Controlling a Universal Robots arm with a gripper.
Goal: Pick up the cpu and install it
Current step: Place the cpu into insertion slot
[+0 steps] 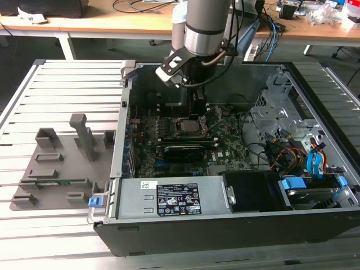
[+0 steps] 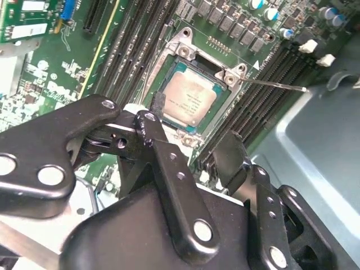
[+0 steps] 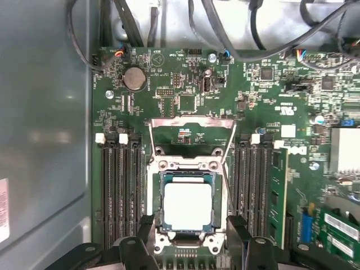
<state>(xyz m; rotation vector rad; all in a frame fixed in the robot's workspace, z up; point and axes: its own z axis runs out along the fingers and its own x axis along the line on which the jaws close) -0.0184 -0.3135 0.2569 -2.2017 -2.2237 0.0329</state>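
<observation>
1. In the exterior view, the open computer case (image 1: 225,232) holds the cpu (image 1: 188,125). A power supply (image 1: 169,197) sits at its 6 o'clock and a drive cage (image 1: 270,107) at 3 o'clock.
2. A grey fixture (image 1: 56,163) lies outside the case at 9 o'clock.
3. Memory slots (image 3: 121,185) flank the socket (image 3: 185,166), and its hinged frame (image 3: 191,121) stands open.
4. The cpu sits flat in the socket.
5. The gripper (image 3: 191,222) straddles the cpu. Its fingers (image 3: 147,222) are spread wide, clear of both edges, and it holds nothing.

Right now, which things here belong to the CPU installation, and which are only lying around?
Belongs to the job:
- cpu, lying in the socket
- load frame, lifted open
- gripper, open, one finger on each side of the cpu

Just there:
- memory strip
- coin battery
- grey holder tray beside the case
- drive cables
</observation>
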